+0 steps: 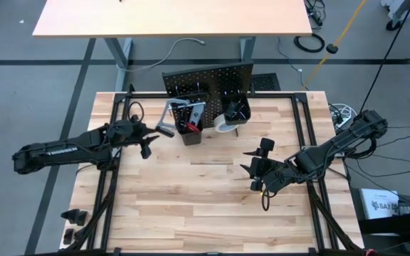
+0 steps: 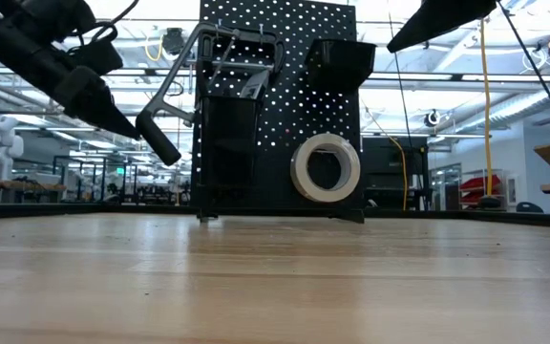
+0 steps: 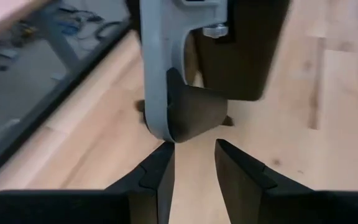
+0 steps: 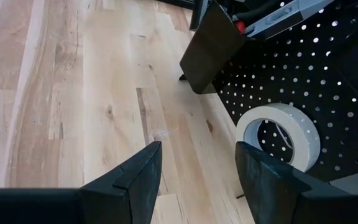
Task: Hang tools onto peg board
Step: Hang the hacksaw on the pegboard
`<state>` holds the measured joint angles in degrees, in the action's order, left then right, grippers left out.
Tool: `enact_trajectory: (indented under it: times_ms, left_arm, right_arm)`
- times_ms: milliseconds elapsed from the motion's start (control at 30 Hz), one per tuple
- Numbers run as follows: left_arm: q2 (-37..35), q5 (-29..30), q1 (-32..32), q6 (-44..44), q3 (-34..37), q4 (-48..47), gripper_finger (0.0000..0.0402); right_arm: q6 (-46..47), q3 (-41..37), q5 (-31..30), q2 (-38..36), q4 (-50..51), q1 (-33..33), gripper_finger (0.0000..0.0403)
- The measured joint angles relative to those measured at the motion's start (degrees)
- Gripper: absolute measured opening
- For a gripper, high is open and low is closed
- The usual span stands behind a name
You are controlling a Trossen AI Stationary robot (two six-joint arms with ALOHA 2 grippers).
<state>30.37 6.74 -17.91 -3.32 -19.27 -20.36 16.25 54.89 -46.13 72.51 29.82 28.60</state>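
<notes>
The black peg board (image 1: pixel 208 82) stands upright at the table's far middle. A grey hacksaw (image 2: pixel 175 81) hangs from hooks at the board's upper left, and its dark-handled lower end (image 3: pixel 188 112) slants out toward the table's left. My left gripper (image 3: pixel 194 165) is open just short of that lower end, with nothing between its fingers. A white tape roll (image 2: pixel 326 167) hangs on the board's front, low and right of centre. My right gripper (image 4: pixel 194 165) is open above the table's right half, pointing at the tape roll and apart from it. My left gripper has one fingertip (image 3: pixel 163 155) right at the hacksaw's lower end (image 3: pixel 166 134). I cannot tell whether it touches the hacksaw. Nothing lies between the two fingers.
Two black bins hang on the board's front. The left bin (image 1: pixel 189 131) holds tools with red handles, and the right bin (image 1: pixel 237 110) sits above the tape roll. Black frame rails (image 1: pixel 109 188) run along the table's sides. The tabletop's middle and near part (image 1: pixel 205 206) is bare wood.
</notes>
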Motion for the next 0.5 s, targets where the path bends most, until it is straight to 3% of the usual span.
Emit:
enact_trajectory:
  times_ms: [300, 500]
  left_arm:
    - [0.03, 5.17, -0.14, 0.24, 0.00, 0.11, 0.0118]
    - [0.15, 2.19, -0.11, -0.25, 0.00, 0.26, 0.0118]
  right_arm:
    - [0.10, 0.00, 0.00, 0.00, 0.03, 0.00, 0.0196]
    - [0.15, 0.02, 1.19, 0.00, 0.04, 0.00, 0.0196]
